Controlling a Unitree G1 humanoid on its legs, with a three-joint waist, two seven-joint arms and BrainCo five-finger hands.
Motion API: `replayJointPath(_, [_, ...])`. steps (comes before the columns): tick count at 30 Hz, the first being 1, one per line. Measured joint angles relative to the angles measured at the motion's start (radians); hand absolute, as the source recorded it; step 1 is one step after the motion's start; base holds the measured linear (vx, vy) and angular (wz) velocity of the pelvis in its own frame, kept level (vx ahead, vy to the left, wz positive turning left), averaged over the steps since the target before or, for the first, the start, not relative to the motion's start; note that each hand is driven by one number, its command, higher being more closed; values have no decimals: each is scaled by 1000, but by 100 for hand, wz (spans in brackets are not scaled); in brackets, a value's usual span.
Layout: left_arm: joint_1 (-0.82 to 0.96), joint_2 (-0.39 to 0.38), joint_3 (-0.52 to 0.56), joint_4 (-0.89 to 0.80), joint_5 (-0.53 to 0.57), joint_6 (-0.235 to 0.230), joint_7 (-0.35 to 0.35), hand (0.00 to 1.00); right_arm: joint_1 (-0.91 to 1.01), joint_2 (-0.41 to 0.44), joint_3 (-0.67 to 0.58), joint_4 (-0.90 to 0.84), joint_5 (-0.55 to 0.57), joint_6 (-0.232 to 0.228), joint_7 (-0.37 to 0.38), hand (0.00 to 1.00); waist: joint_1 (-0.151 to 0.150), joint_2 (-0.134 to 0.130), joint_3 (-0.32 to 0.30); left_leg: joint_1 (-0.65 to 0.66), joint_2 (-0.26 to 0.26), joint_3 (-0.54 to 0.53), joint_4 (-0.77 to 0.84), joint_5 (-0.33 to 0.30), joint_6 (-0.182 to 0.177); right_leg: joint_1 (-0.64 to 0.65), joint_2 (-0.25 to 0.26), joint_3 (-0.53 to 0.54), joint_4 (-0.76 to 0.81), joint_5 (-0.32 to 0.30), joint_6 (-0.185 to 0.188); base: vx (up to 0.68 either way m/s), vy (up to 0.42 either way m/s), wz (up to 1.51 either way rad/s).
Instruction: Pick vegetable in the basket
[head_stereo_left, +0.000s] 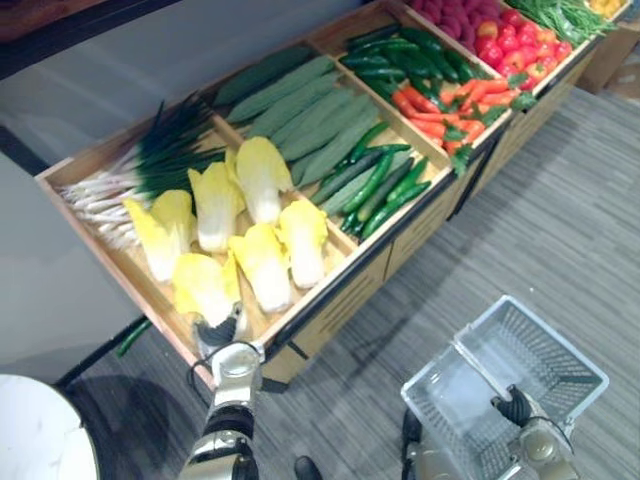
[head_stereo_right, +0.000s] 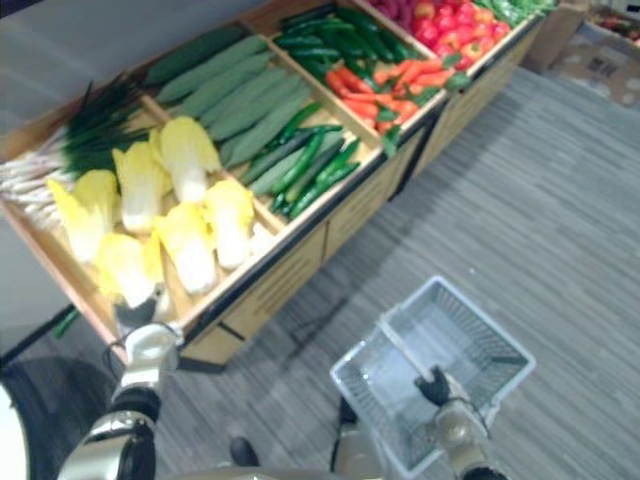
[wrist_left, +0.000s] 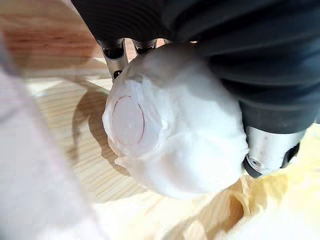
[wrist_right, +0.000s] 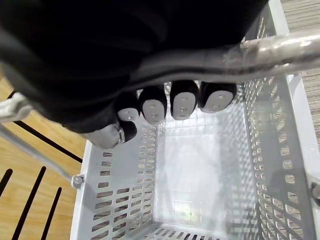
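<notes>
Cabbage (wrist_left: 175, 130) is held at its white stem end by the left hand (wrist_left: 270, 150), fingers curled round it. Stem judged firm, leaves soft, load light. Basket (wrist_right: 115, 200) handle (wrist_right: 280, 47) is clasped by the right hand (wrist_right: 182, 102).

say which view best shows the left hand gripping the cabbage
The left wrist view: the white base of the cabbage sits between the fingers and thumb of the left hand. Both eye views show it from above, yellow leaves in the crate, grip hidden. The right wrist view looks into the basket.

Lying gripped in the crate's (head_stereo_left: 125, 272) near corner: yellow-leaved, white-based cabbage (head_stereo_left: 203, 287).
Hanging by its handle (wrist_right: 280, 47): grey perforated basket (head_stereo_left: 560, 340).
</notes>
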Motion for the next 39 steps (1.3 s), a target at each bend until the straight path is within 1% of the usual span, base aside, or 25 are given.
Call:
replayJointPath(1, [39, -26, -21, -69, 1, 0, -3, 100, 1, 16, -19, 0, 0, 14, -2, 100, 3, -3, -1, -2, -1, -6, 0, 3, 4, 3, -1, -9, 0, 0, 0, -17, -35, 19])
replayJointPath(4, [86, -61, -45, -177, 10, 3, -5, 100, 8, 22, -28, 1, 0, 19, -3, 100, 7, -2, -2, -2, -1, -23, 0, 7, 10, 12, -1, -20, 0, 0, 0, -22, -49, 14])
replayJointPath(5, [96, -70, -50, -224, 11, 3, -5, 100, 14, 24, -38, 1, 0, 19, -4, 100, 15, -2, -2, -3, 0, -27, 0, 9, 12, 13, 0, -24, 1, 0, 0, -27, -52, 11])
replayJointPath(7, [110, -78, -61, -289, 13, -1, -4, 100, 19, 31, -60, 1, -1, 23, -5, 100, 24, -1, -3, -5, 0, -34, 0, 12, 17, 14, 0, -31, 3, 0, 0, -37, -55, 12])
replayJointPath(10, [137, -90, -68, -374, 37, -5, -4, 100, 27, 34, -71, 3, -1, 31, -5, 100, 23, 1, -5, -4, 0, -56, 0, 17, 23, 28, -3, -50, 4, 0, 0, -33, -41, 17])
replayJointPath(13, [153, -90, -69, -428, 52, -5, -5, 100, 39, 43, -86, 3, -2, 31, -5, 100, 23, 1, -28, -16, -2, -75, 0, 23, 28, 28, -8, -66, 4, 0, 0, -29, -30, 17])
replayJointPath(17, [163, -90, -65, -531, 85, -5, 6, 100, 44, 51, -92, 25, -2, 31, -4, 100, 26, -9, -43, -21, -2, -88, 0, 29, 31, 29, -10, -77, 5, 0, 0, -20, -31, 11])
replayJointPath(21, [164, -118, -65, -669, 97, -5, 22, 100, 46, 51, -94, 45, -1, 30, -3, 100, 27, -11, -57, -35, 0, -101, -6, 30, 31, 29, -10, -84, 5, -1, 1, -11, -20, 7])
replayJointPath(23, [169, -133, -82, -733, 102, -6, 24, 100, 44, 50, -94, 61, -1, 27, -3, 100, 28, -12, -66, -36, 1, -102, -6, 30, 30, 29, -9, -84, 5, 0, 0, 6, -9, 2])
replayJointPath(24, [173, -132, -104, -751, 121, -6, 21, 100, 44, 50, -93, 66, 0, 27, -2, 100, 28, -12, -71, -36, 1, -103, -6, 32, 30, 29, -9, -83, 6, 0, 0, 0, 0, 0])
replayJointPath(26, [196, -128, -182, -809, 135, -15, 0, 100, 41, 45, -93, 70, 0, 26, -1, 100, 29, -11, -75, -34, 2, -102, -5, 32, 30, 29, -8, -72, 8, 0, 1, 0, 0, 0])
replayJointPath(27, [211, -124, -226, -834, 136, -25, -23, 100, 37, 39, -92, 70, 0, 24, 2, 100, 29, -11, -75, -34, 1, -101, -4, 32, 30, 29, -9, -68, 8, 0, 2, 15, -11, -6])
replayJointPath(28, [230, -120, -278, -857, 136, -41, -58, 100, 35, 28, -92, 70, 0, 18, 4, 100, 29, -10, -75, -29, 1, -95, -4, 32, 29, 28, -8, -62, 8, 1, 2, 16, -12, -10])
replayJointPath(29, [241, -118, -302, -869, 136, -49, -79, 100, 31, 22, -91, 70, 1, 16, 4, 100, 29, -10, -76, -21, 1, -87, -3, 31, 29, 27, -8, -57, 9, 2, 3, 8, -15, -25])
replayJointPath(31, [279, -107, -383, -894, 136, -63, -150, 100, 8, -13, -85, 66, 2, 14, 8, 100, 28, -3, -82, -12, 3, -52, -3, 25, 26, 15, -2, -15, 17, 2, 4, -5, -14, -43])
replayJointPath(32, [284, -101, -399, -895, 136, -69, -164, 100, 1, -23, -85, 64, 2, 14, 11, 100, 28, 0, -84, -10, 4, -41, -5, 24, 25, 7, -2, -4, 21, 2, 4, -7, -20, -51])
replayJointPath(34, [294, -73, -463, -894, 136, -88, -232, 100, -28, -64, -83, 58, 10, 14, 22, 100, 28, 11, -88, 8, 3, 7, -6, 17, 21, -6, 6, 47, 23, 9, 12, -13, -22, -59])
replayJointPath(36, [297, -51, -499, -894, 130, -96, -269, 100, -33, -88, -83, 45, 11, 15, 24, 100, 23, 20, -94, 27, 3, 34, -5, 12, 19, -6, 11, 75, 24, 10, 14, -2, -12, -51])
replayJointPath(37, [298, -38, -521, -894, 122, -106, -302, 100, -38, -108, -82, 33, 10, 15, 28, 100, 23, 27, -94, 48, 3, 63, -5, 7, 17, -5, 15, 104, 26, 12, 17, 15, -9, -62])
replayJointPath(39, [301, -22, -555, -893, 111, -127, -332, 100, -71, -140, -60, 29, 11, 16, 43, 100, 22, 36, -95, 78, 1, 117, -4, -5, 14, -6, 25, 159, 26, 18, 24, -4, -1, -85])
